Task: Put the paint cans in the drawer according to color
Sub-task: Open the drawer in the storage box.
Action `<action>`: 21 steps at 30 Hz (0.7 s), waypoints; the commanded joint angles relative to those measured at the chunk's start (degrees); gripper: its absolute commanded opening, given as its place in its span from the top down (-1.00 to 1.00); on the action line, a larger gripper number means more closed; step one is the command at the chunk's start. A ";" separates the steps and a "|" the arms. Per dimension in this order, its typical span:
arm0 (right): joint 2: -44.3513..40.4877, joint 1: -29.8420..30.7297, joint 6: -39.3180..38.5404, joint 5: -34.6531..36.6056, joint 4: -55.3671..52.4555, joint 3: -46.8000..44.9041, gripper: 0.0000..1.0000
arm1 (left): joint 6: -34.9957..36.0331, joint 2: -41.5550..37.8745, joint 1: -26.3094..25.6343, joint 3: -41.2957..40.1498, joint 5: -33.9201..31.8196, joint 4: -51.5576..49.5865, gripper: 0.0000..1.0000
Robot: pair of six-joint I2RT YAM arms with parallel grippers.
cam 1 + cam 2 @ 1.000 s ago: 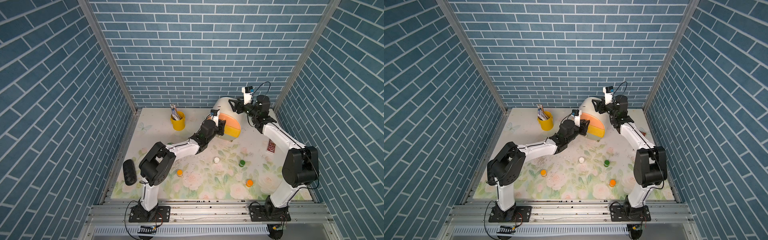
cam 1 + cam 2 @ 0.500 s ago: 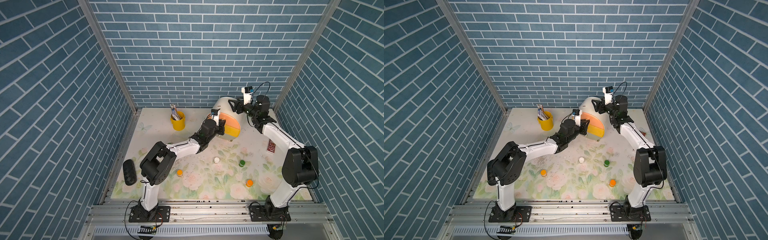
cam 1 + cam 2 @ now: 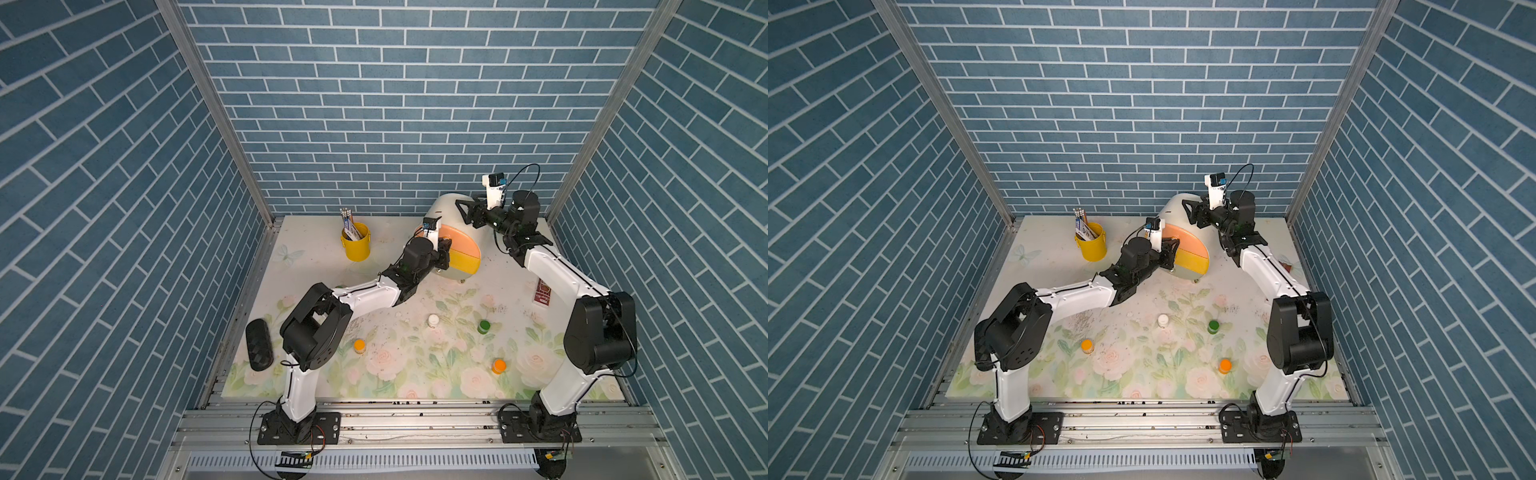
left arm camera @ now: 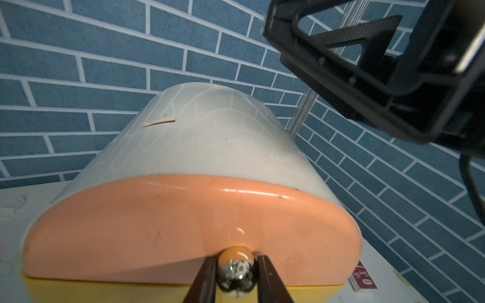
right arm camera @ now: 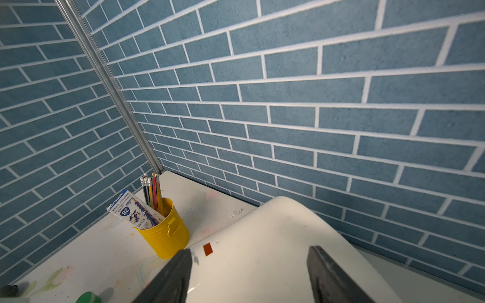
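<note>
Though top views hide it, left end effector point(image 4: 236, 262) pinches knob point(image 4: 235, 274) | right end effector point(image 5: 249, 250) spread wide

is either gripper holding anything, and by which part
Left gripper is shut on the metal knob of the peach drawer front. Right gripper is open by the chest's white top, holding nothing.

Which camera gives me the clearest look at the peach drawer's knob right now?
The left wrist view: the knob fills the foreground, pinched by the left gripper. In both top views the gripper covers it. The right wrist view shows only the white top of the drawer chest.
</note>
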 commanded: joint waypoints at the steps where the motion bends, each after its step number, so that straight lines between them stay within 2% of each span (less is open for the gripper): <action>1: 1.36 0.01 -0.57 -0.77 1.73 -0.45 -0.49 | 0.87 0.99 -0.09 2.02 -0.57 0.31 0.48; 9: 1.64 0.03 -0.73 -0.50 1.63 -0.59 -0.49 | 1.05 0.80 -0.09 1.67 -0.47 0.17 0.68; 21: 1.99 -0.09 -1.47 0.55 1.38 -1.08 -0.49 | 1.01 -1.25 -0.79 -1.70 -0.55 0.43 0.75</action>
